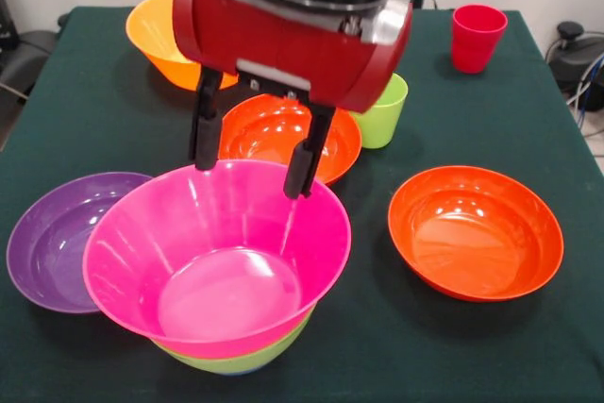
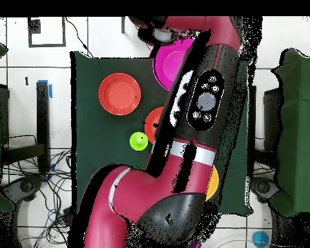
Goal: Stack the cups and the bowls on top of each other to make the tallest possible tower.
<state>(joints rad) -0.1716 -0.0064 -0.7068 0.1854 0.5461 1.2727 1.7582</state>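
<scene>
Claw: gripper (image 1: 251,165) hangs above the magenta bowl, its 2 black fingers (image 1: 204,129) spread apart and holding nothing — both tips well above the rim, only seeming level with it from the front.
Tower: magenta bowl nested in a lime-green bowl (image 1: 247,358), of which only a sliver of rim shows at 6 o'clock; a blue bowl's edge shows under that; at least 3 tiers so far, judged an early stage.
Why so placed: wide, deep bowls lowest give a broad base; the spread tips suit a release or a rim pinch, which of the 2 cannot be told.
Loose bowls: purple bowl (image 1: 52,238) at the tower's 9 o'clock, partly hidden behind the magenta rim; shallow red-orange bowl (image 1: 475,231) at 3 o'clock, well apart; second red-orange bowl (image 1: 274,129) at 12 o'clock behind the fingers; deep orange bowl (image 1: 156,35) at 11 o'clock.
Cups: lime green cup (image 1: 385,112) just beside the 12 o'clock bowl; red cup (image 1: 477,37) far off at 1 o'clock — both upright.
Materials: glossy moulded plastic, round, flared walls, bright highlights; likely slippery to pinch.
Surface: dark green tablecloth (image 1: 528,120), matte.
</scene>
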